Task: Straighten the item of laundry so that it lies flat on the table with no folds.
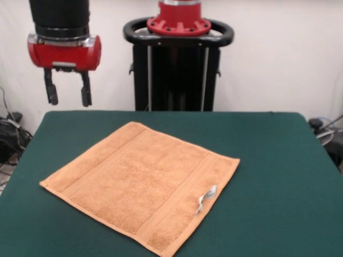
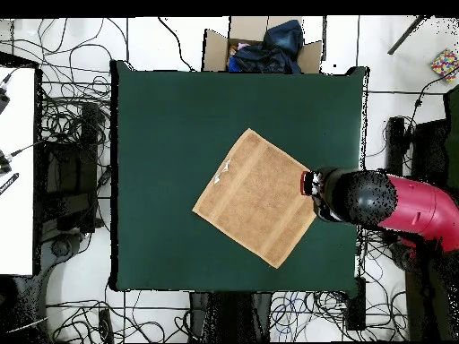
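- Towel (image 1: 142, 184) lies spread out flat on the green table (image 1: 278, 160) in the front view, with its white tag (image 1: 206, 197) at about four o'clock. The gripper (image 1: 67, 93) hangs high at ten o'clock, fingers apart and holding nothing, I think because the job looks done.
- Overhead, the towel (image 2: 255, 197) sits like a diamond near the middle, and the arm (image 2: 394, 204) is at its three o'clock corner.

orange-tan towel (image 1: 142, 184), dark green table (image 1: 278, 160)
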